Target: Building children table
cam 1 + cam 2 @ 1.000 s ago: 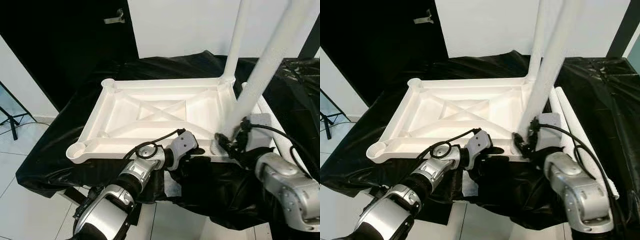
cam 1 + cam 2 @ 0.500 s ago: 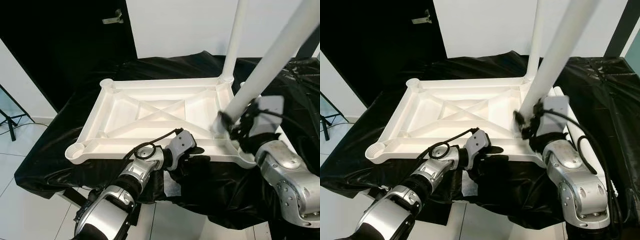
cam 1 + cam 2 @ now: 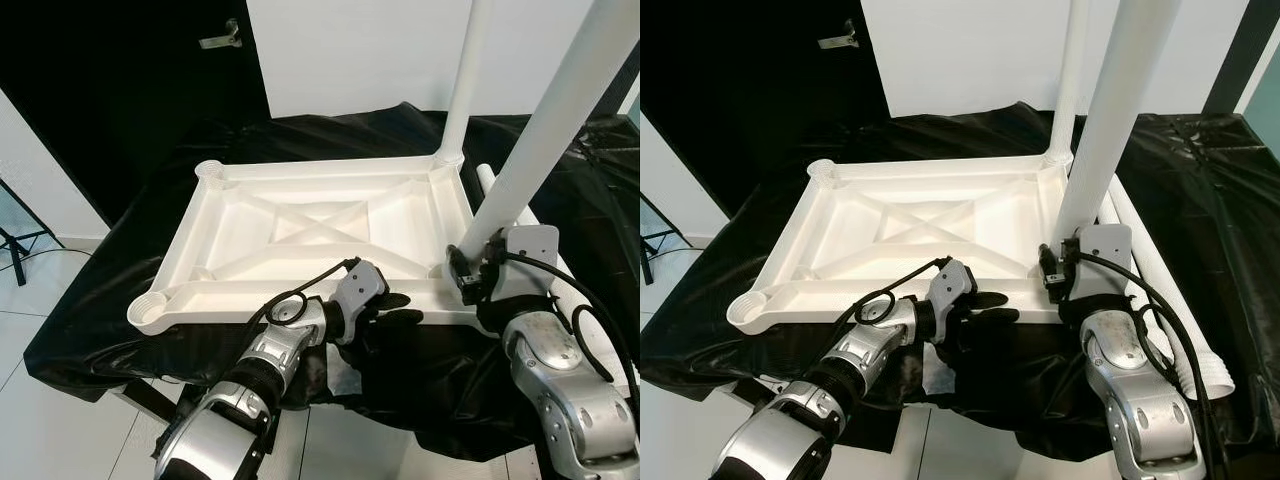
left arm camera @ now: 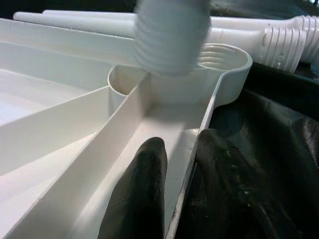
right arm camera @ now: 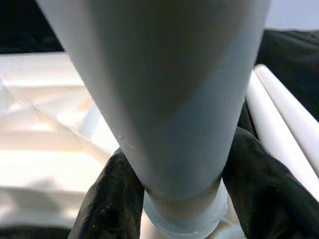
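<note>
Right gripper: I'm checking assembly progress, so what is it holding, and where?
The right gripper clamps the white table leg near its threaded lower end.

Our left arm reaches forward and inward, its wrist level, and our left gripper (image 3: 392, 307) pinches the near rim of the tabletop (image 3: 300, 290), one finger (image 4: 137, 199) inside the wall and one outside. Our right arm is bent upward at the near right corner, and our right gripper (image 3: 1064, 272) clamps the white leg (image 3: 1105, 130) low on its shaft, a finger (image 5: 107, 199) on each side.
</note>
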Tool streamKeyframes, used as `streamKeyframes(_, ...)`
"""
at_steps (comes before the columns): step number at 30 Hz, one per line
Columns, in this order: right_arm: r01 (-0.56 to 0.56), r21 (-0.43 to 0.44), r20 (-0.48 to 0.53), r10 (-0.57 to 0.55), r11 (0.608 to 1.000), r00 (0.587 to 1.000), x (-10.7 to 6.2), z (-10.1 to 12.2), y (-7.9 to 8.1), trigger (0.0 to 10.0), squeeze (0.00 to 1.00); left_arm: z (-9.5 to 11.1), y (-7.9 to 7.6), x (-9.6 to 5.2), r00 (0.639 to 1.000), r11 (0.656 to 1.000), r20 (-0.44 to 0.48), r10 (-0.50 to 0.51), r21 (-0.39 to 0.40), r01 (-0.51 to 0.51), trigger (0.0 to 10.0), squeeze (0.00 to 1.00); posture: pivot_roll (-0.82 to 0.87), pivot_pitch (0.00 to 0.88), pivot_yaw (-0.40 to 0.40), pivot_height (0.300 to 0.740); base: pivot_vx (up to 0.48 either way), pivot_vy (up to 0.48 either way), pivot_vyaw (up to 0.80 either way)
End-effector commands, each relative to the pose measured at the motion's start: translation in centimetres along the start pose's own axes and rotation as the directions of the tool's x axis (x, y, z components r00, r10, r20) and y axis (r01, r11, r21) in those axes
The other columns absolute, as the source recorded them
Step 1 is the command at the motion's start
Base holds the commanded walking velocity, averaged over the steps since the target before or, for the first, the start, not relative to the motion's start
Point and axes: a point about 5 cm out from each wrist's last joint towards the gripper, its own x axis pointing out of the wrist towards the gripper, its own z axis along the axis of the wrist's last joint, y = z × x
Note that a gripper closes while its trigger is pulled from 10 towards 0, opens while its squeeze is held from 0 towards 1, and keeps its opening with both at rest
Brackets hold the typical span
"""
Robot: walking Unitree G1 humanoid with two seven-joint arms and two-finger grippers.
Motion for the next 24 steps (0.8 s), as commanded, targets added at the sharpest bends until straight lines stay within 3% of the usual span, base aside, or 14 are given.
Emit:
streamKeyframes(1,0.000,-0.001,-0.025,0.000,1.000,1.000,-0.1,-0.7,-0.7,10.0,0.00,-1.8,-0.4,-0.4,0.998,0.997,-0.050,0.044,-0.062,-0.047,10.0,0.00,-0.18,0.001,0.051,0.740,0.000,0.000,0.00)
streamKeyframes(16,-0.055,-0.019,-0.053,0.054,0.998,0.997,-1.7,-0.7,-0.7,10.0,0.00,-1.5,-1.0,-0.1,0.999,0.999,-0.046,-0.011,-0.046,0.009,10.0,0.00,-0.20,0.008,0.050,0.740,0.000,0.000,0.00)
streamKeyframes(24,-0.046,-0.029,-0.106,0.043,0.999,0.993,-3.1,-2.0,-1.3,10.0,0.00,-1.5,-1.0,0.0,0.999,0.999,-0.048,-0.020,-0.042,0.018,10.0,0.00,-0.21,0.018,0.054,0.740,0.000,0.000,0.00)
